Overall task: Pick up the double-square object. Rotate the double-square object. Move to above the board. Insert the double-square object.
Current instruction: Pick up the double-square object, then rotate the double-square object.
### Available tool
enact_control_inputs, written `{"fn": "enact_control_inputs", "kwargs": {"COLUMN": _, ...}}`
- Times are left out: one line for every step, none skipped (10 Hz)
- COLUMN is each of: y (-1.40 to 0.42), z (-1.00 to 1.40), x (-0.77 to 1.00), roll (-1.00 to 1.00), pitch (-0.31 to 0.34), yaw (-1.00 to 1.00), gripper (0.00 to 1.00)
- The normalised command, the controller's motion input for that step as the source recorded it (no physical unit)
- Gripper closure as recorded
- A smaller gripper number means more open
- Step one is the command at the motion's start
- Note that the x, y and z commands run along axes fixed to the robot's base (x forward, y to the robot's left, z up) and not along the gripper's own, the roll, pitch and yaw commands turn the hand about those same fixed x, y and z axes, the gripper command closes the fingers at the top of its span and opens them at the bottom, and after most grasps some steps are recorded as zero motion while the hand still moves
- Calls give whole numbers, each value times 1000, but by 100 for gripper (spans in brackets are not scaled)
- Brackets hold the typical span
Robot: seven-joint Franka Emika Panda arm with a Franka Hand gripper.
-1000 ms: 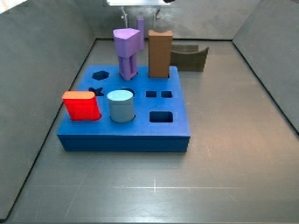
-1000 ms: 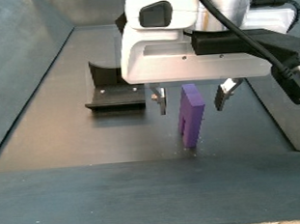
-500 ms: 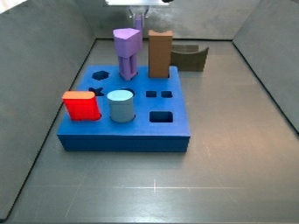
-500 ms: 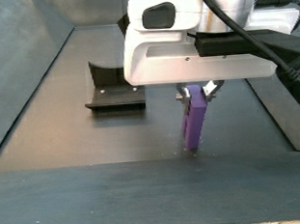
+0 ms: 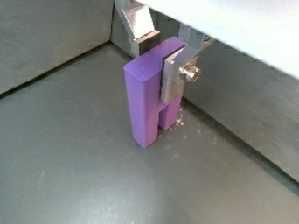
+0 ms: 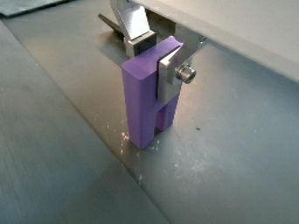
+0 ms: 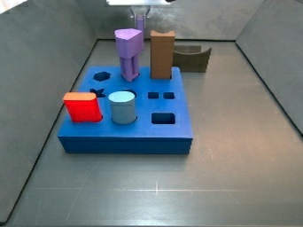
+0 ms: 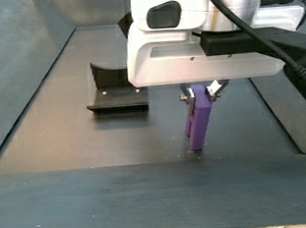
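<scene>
Since one second ago the fingers have closed from wide apart onto the double-square object [image 8: 197, 123], and the gripper [image 5: 163, 54] now clamps its upper part. The block stands upright on the grey floor, behind the board [image 7: 130, 115]. The pick-up step seems in hand; next I expect a straight lift, then the rotation.

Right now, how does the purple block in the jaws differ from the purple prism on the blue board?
The double-square object stands on the grey floor, clamped by the gripper; the purple prism stands in the board, untouched. The double-square object has a flat top and a groove down its side; the prism's top is triangular. Both are purple, tall and upright.
</scene>
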Motion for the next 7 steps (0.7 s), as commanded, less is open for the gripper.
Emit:
{"fn": "enact_control_inputs", "kwargs": {"y": 0, "z": 0, "x": 0, "roll": 0, "pitch": 0, "yaw": 0, "gripper": 100}}
{"fn": "enact_control_inputs", "kwargs": {"y": -965, "z": 1000, "x": -278, "roll": 0, "pitch": 0, "yaw": 0, "gripper": 100}}
{"fn": "enact_control_inputs", "kwargs": {"y": -1000, "z": 986, "x": -291, "roll": 0, "pitch": -31, "yaw": 10, "gripper": 100}}
{"fn": "enact_control_inputs", "kwargs": {"y": -965, "z": 1000, "x": -292, "roll": 74, "pitch": -73, "yaw": 32, "gripper": 100}}
{"fn": "enact_control_inputs", "kwargs": {"y": -935, "z": 1000, "x": -268, "roll": 112, "pitch": -61, "yaw": 35, "gripper": 100}}
{"fn": "enact_control_inputs", "kwargs": {"y": -911, "z": 1000, "x": -238, "roll": 156, "pitch": -14, "yaw": 35, "gripper": 100}}
{"fn": "enact_control_inputs", "kwargs": {"y": -895, "z": 1000, "x": -226, "roll": 168, "pitch": 25, "yaw": 36, "gripper": 100}}
